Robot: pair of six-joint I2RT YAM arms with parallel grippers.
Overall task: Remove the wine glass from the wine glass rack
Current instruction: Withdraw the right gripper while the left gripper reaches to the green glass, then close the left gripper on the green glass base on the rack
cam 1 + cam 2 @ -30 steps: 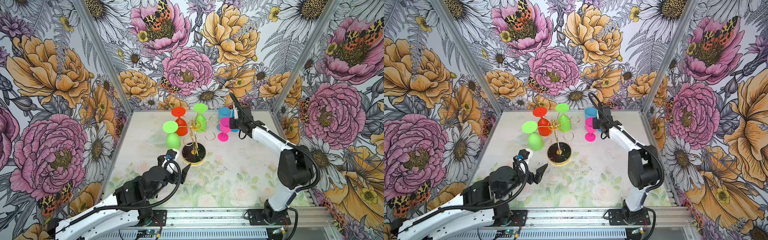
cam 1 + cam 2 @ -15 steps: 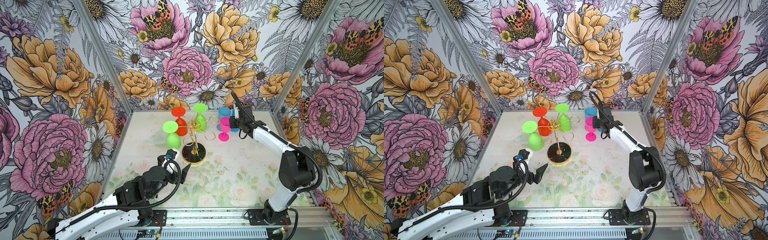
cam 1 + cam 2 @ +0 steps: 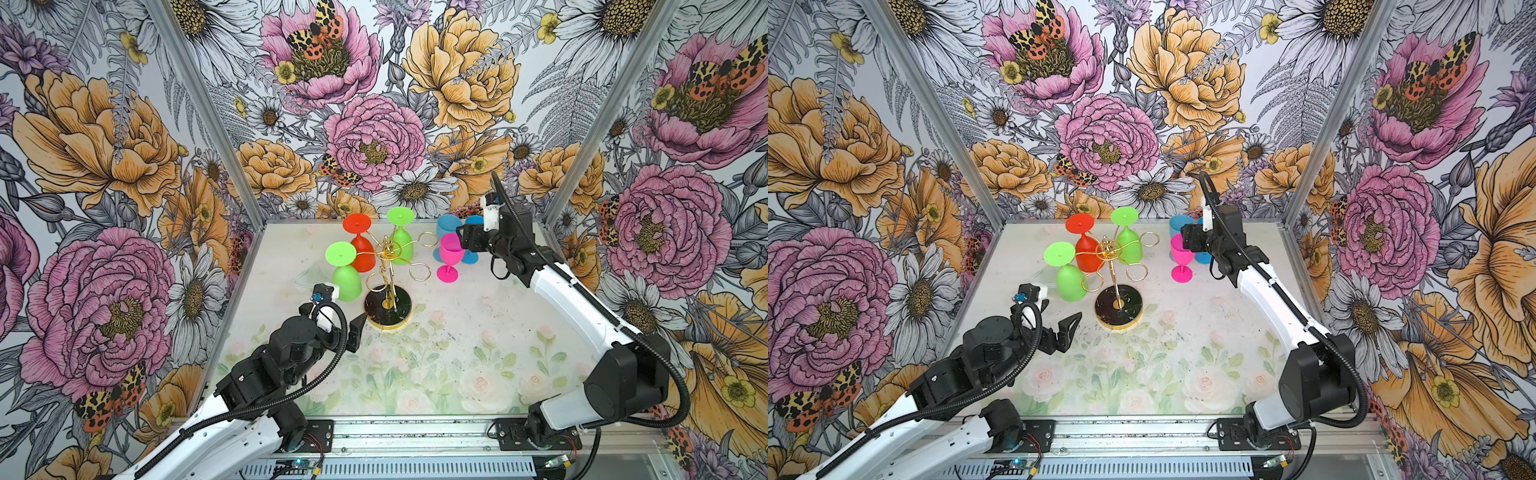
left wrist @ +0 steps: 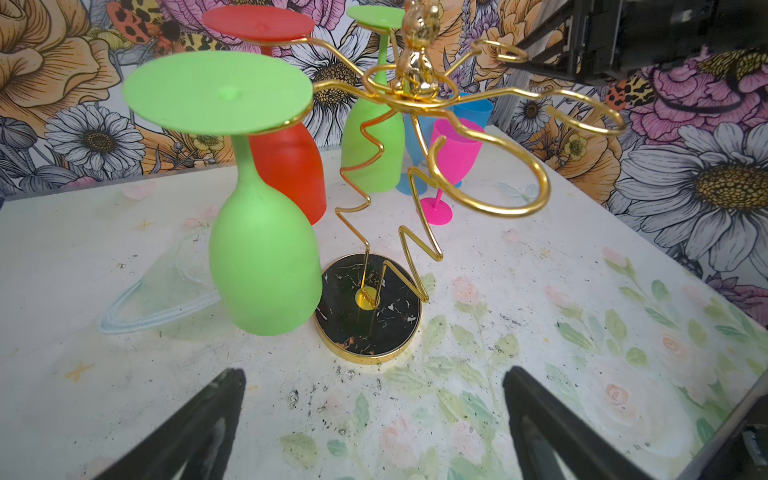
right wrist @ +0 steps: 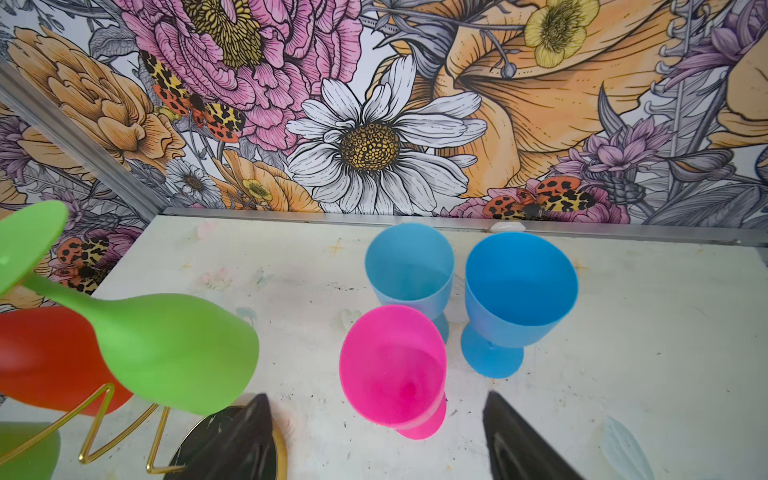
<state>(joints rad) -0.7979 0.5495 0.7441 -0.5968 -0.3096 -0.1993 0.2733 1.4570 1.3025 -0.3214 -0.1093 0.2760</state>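
In both top views three glasses hang upside down on the rack point(image 3: 388, 254): a near green glass point(image 3: 347, 282) by our left gripper point(image 3: 345, 326), a red glass point(image 3: 362, 257) and a far green glass point(image 3: 402, 245). In the left wrist view its fingers point(image 4: 199, 424) gape wide, empty. The near green glass looks like light, stiff, slick plastic; we would pinch its bowl and slide the foot off its loop. In the right wrist view our right gripper point(image 5: 376, 397) stands spread in the air short of the pink glass point(image 5: 390, 365) on the table point(image 5: 623, 332), gripping nothing.

Six wine glasses point(image 3: 451, 253) (three hanging), one rack point(image 3: 399, 309).
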